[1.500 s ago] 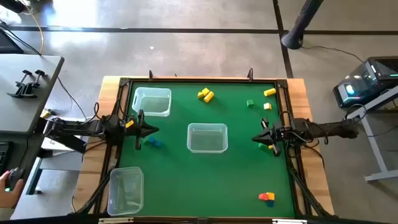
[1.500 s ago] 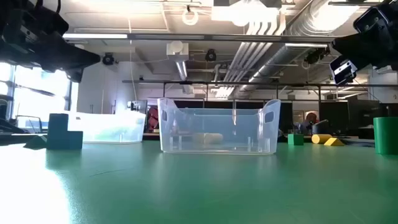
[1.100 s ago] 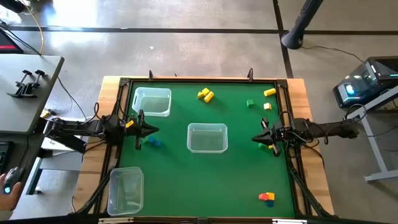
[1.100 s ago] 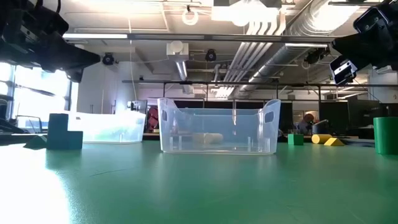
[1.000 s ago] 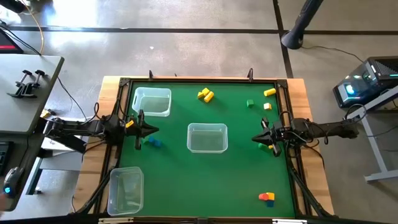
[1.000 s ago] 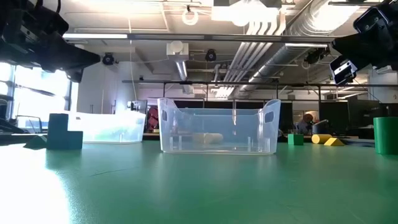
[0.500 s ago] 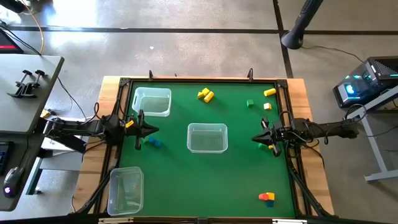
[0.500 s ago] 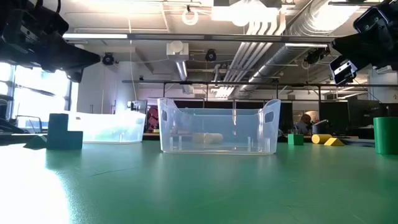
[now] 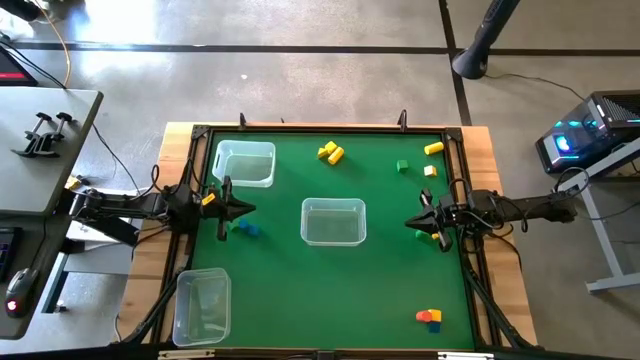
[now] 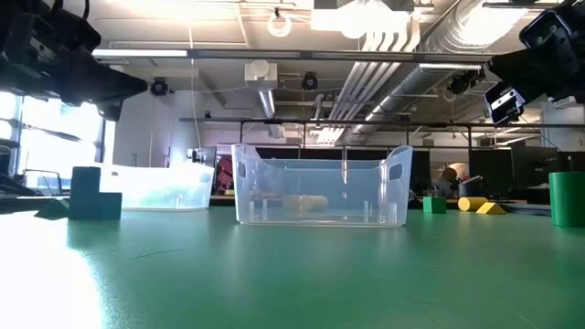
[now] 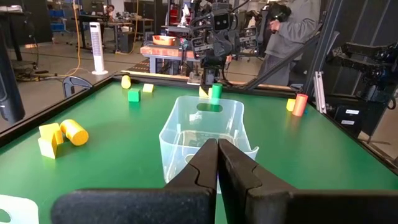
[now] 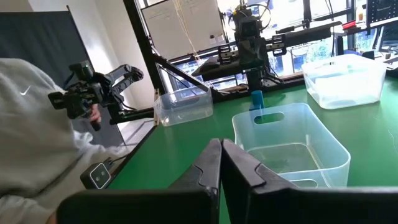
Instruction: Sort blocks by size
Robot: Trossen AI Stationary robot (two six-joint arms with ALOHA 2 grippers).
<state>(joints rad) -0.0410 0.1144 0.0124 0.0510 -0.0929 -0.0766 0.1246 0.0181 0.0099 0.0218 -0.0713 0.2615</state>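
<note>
Green table: both end effectors shut, empty; high view shows scattered blocks.

On the worktop, one bin sits at frame centre, a second at upper left, a third at lower left. Blocks cluster at top centre, upper right and lower right — a few more lie left of the centre bin.

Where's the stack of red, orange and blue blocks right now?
In the high view, the red, orange and blue blocks sit together near the table's bottom right corner, on the right arm's side, well away from the middle clear bin.
</note>
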